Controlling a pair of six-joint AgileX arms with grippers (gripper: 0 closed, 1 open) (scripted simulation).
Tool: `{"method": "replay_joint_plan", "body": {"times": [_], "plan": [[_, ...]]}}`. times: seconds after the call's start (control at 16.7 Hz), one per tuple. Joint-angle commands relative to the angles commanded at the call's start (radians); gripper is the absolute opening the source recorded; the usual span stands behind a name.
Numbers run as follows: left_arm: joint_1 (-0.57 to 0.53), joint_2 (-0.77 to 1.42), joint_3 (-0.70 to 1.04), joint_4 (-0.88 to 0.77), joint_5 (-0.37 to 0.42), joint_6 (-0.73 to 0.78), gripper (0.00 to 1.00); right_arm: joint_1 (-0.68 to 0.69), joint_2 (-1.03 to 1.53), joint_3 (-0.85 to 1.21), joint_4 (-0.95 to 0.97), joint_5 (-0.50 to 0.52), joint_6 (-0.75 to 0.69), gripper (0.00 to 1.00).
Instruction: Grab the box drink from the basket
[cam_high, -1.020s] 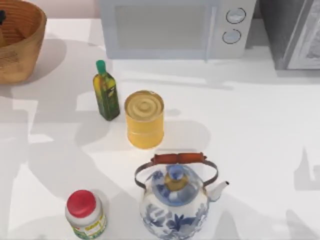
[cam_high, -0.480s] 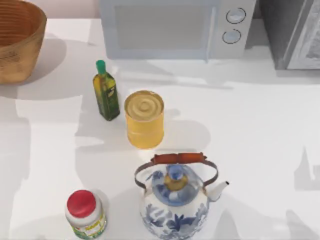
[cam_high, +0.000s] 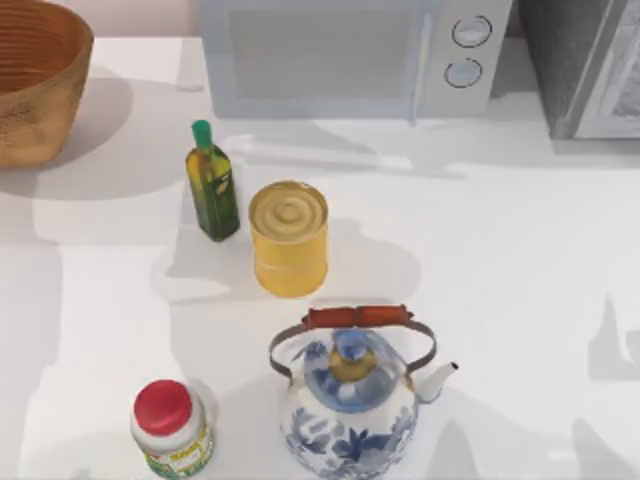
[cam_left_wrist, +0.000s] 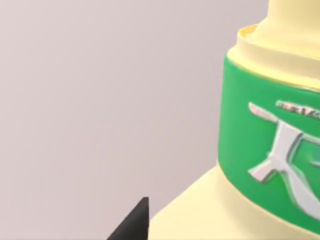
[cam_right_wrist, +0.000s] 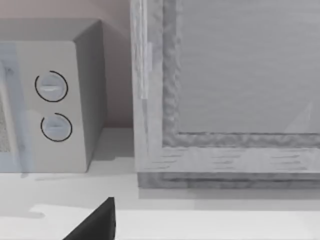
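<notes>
The box drink (cam_left_wrist: 260, 150) looms close in the left wrist view: a pale yellow carton with a green band and silver lettering, seen against a bare wall. My left gripper (cam_left_wrist: 135, 222) shows as a dark tip beside its lower edge and is shut on it. The wicker basket (cam_high: 45, 90) stands at the table's far left corner, its ribbed inside bare where visible. My right gripper (cam_right_wrist: 95, 225) hangs parked over the table's right side, facing the appliances at the back.
On the table are a green-capped oil bottle (cam_high: 212, 185), a yellow can (cam_high: 288, 238), a blue-and-white teapot (cam_high: 350, 400) and a red-lidded jar (cam_high: 170, 425). A microwave (cam_high: 350, 55) and a grey cabinet (cam_high: 590, 65) line the back edge.
A dark bit of my left gripper at the basket's inner left edge one second ago has gone from the top view. Shadows on the table's left side have shifted.
</notes>
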Motion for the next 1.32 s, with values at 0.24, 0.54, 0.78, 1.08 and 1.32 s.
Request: {"method": "replay_joint_plan", "body": {"times": [0.24,0.54,0.78,1.08,1.32], "plan": [[-0.012,-0.084,-0.086,-0.040,-0.013,-0.008,0.00,0.000,0.000,0.000,0.000,0.000,0.000,1.00],[-0.048,-0.416,-0.320,-0.123,-0.055,-0.009,0.00,0.000,0.000,0.000,0.000,0.000,0.000,1.00],[-0.088,-0.806,-0.574,-0.212,-0.100,-0.008,0.00,0.000,0.000,0.000,0.000,0.000,0.000,1.00],[-0.143,-1.327,-0.929,-0.343,-0.162,-0.010,0.00,0.000,0.000,0.000,0.000,0.000,0.000,1.00],[-0.182,-1.669,-1.185,-0.439,-0.206,-0.013,0.00,0.000,0.000,0.000,0.000,0.000,0.000,1.00]]}}
